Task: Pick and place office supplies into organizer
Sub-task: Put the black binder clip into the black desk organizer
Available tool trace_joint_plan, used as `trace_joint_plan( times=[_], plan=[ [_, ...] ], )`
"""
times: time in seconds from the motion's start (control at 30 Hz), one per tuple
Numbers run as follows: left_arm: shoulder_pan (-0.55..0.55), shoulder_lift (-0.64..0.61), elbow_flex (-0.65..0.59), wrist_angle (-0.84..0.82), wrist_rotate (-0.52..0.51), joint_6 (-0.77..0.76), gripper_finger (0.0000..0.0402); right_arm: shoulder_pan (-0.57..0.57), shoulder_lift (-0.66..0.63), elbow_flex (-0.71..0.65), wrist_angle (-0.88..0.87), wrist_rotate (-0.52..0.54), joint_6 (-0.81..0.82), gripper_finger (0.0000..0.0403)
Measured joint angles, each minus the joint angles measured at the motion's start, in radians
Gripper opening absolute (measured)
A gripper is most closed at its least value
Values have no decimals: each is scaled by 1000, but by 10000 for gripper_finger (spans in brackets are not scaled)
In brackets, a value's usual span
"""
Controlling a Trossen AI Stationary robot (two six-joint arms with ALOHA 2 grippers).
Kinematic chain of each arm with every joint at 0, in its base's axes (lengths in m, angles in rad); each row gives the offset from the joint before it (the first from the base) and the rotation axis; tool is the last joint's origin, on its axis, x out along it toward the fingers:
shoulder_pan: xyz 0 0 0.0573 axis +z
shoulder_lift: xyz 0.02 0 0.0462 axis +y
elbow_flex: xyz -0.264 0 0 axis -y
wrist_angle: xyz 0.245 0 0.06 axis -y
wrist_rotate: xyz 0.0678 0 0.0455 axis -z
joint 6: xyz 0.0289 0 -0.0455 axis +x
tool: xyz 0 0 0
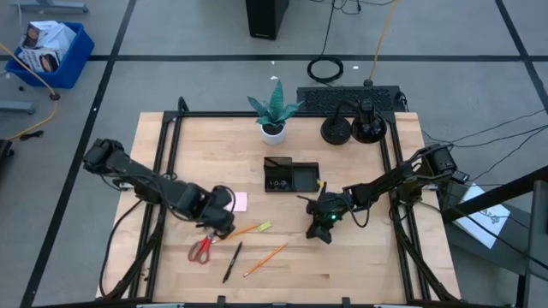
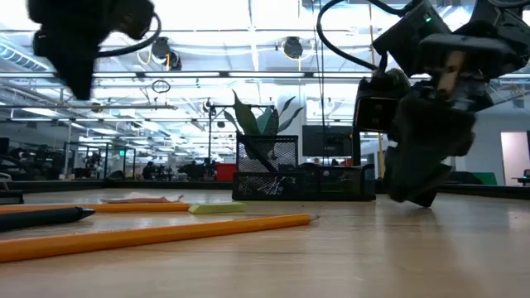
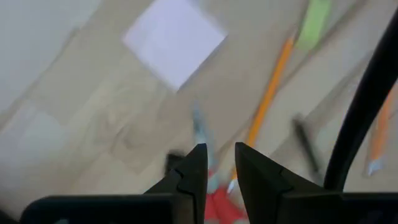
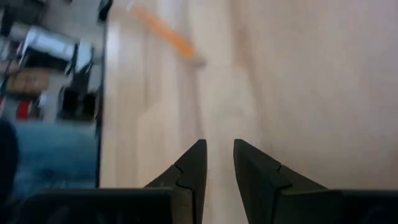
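Nearest the front edge of the bench [image 1: 360, 265]: red-handled scissors [image 1: 201, 249], one black pen [image 1: 232, 262], and one orange pencil [image 1: 265, 260] lying slantwise, all flat on the wood. Just behind, a second orange pencil [image 1: 243, 231] ending close to a yellow-green eraser [image 1: 265, 227].

Over the scissors, the left end effector [image 1: 221, 224], carried on an arm reaching in from the left edge with elbow bent, wrist tipped downward. Fingers [image 3: 193, 171] set to a narrow gap, holding nothing, hanging above the scissors' blades and red handles. Just beside it, toward the far side, one pink sticky-note pad [image 1: 240, 201].

At centre-right, the right end effector [image 1: 323, 227], on an arm stretched in from the right edge, wrist pitched down, tip close to the wood in the low view, though contact cannot be told. Fingers [image 4: 193, 171] likewise narrowly parted, empty, bare bench beneath them.

Farther back, one black organizer [image 1: 291, 177] at mid-bench, well apart from the loose supplies, with small items showing in its left compartment, too small to identify. Beyond it, one potted plant [image 1: 274, 111] near the far edge, two round black bases [image 1: 353, 130] to its right, and a black keyboard [image 1: 351, 98] past the far edge of the bench.
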Motion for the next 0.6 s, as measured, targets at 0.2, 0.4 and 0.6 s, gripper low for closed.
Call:
trace_joint_plan(
  times=[0.2,0.4,0.6],
  plan=[
    [-65,0,-72,-33,-4,-119,88,0,0,0,2,162,132,75],
    [-76,-2,-108,-40,11,-199,88,0,0,0,3,178,166,75],
    [-91,-1,-187,-47,79,-138,88,0,0,1,20,259,330,75]
  ],
)
